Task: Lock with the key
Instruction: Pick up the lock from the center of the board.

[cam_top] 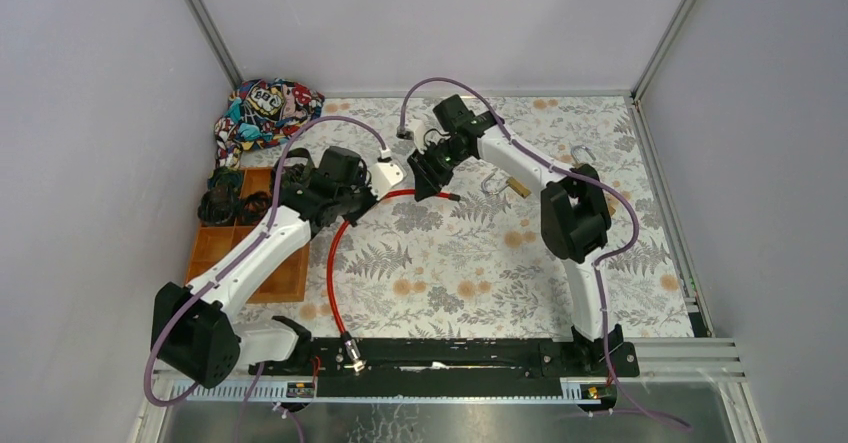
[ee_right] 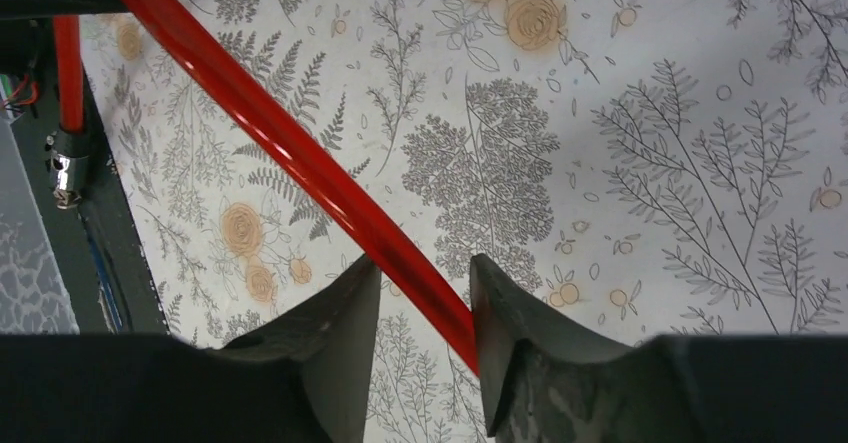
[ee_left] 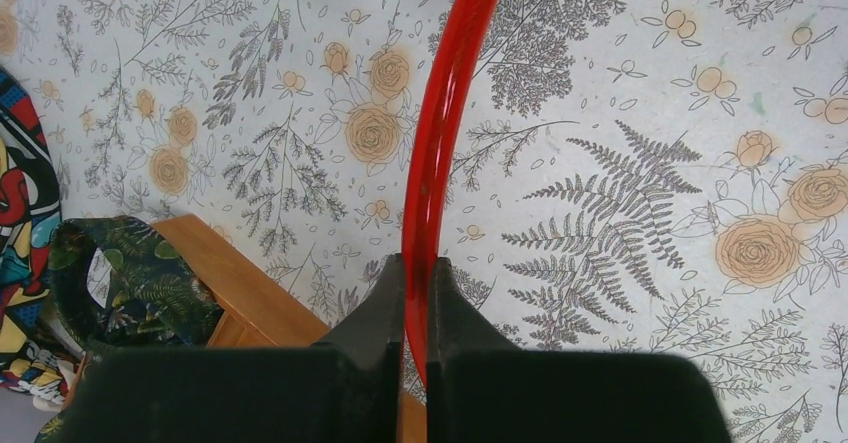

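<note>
A red cable (cam_top: 335,253) curves from a metal end (cam_top: 350,348) at the black front rail up to mid-table. My left gripper (cam_top: 350,211) is shut on the cable; in the left wrist view it runs up from between the closed fingers (ee_left: 417,268). My right gripper (cam_top: 428,185) is open, with the cable's far part (ee_right: 270,133) passing between its fingers and touching the right finger (ee_right: 500,303). A padlock with a brass body and a silver shackle (cam_top: 505,185) lies just right of the right gripper. No key is visible.
A wooden compartment tray (cam_top: 250,263) with dark fabric items (cam_top: 225,203) stands at the left, close to the left arm. A colourful cloth bundle (cam_top: 265,108) lies at the back left. A silver hook (cam_top: 583,153) lies at the right.
</note>
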Tool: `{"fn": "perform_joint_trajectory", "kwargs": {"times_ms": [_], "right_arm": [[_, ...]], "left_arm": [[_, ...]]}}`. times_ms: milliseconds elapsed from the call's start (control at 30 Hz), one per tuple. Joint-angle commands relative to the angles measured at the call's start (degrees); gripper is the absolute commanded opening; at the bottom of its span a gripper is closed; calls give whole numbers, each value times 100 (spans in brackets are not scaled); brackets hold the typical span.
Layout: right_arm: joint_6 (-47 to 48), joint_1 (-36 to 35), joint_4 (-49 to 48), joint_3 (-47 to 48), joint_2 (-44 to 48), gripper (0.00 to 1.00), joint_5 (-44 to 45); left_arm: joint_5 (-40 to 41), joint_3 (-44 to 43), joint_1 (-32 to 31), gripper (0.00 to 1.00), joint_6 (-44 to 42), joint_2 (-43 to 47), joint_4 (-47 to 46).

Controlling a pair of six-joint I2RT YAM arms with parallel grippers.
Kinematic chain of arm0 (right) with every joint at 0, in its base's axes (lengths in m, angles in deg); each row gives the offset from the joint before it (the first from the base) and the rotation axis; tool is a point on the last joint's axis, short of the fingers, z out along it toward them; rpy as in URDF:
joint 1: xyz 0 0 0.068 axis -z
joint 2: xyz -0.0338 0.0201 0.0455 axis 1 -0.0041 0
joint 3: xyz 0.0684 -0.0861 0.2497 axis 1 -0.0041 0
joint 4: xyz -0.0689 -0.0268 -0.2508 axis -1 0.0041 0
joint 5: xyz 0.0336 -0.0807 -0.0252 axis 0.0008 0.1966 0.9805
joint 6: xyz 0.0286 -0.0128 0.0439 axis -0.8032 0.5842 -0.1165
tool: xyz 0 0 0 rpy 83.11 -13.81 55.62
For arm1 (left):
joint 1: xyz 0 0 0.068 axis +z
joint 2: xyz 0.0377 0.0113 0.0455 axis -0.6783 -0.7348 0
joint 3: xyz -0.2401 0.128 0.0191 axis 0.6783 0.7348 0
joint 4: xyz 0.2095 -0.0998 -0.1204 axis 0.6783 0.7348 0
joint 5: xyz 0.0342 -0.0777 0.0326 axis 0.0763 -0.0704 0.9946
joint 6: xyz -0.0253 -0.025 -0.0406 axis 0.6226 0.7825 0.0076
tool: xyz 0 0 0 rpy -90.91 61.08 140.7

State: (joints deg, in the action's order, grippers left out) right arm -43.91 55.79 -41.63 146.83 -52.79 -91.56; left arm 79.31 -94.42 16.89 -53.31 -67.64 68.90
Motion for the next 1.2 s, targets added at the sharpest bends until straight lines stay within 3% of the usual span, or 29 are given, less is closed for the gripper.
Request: {"fn": "perform_joint_trajectory", "kwargs": {"times_ms": [0, 100, 233, 367, 467, 667, 800, 900, 1067, 1133, 1167], "right_arm": [[55, -19, 59, -111, 280, 41, -518], [-107, -27, -237, -549, 542, 40, -627], [-197, -23, -430, -846, 779, 24, -484], [-325, -25, -404, -811, 935, 2, -536], [-504, -28, -984, -1220, 1332, 0, -524], [-836, -35, -2090, -2438, 2279, 0, -359], [-1151, -262, -2921, -3529, 3024, 0, -4], [-1132, -447, -3297, -4216, 3653, 0, 300], [-1266, -494, -3555, -4570, 4325, 0, 304], [-1206, -508, -3513, -4637, 4479, 0, 317], [-1184, -506, -3480, -4667, 4526, 0, 344]], "left_arm": [[-102, -32, -19, 0, -18, 182, -95], [-173, -134, -19, 0, 91, 179, -74], [-281, -323, -19, 0, 273, 164, 56], [-567, -608, -21, 0, 653, 191, 310], [-731, -701, -19, 0, 910, 196, 413], [-952, -647, -15, 77, 948, 371, 643], [-789, -128, 56, 93, 500, 537, 542], [-843, 487, 328, 97, 120, 620, 147], [-1031, 944, 546, 97, -172, 592, -382], [-1144, 863, 569, 87, -149, 558, -376], [-1257, 754, 570, 72, -141, 553, -279]]}}
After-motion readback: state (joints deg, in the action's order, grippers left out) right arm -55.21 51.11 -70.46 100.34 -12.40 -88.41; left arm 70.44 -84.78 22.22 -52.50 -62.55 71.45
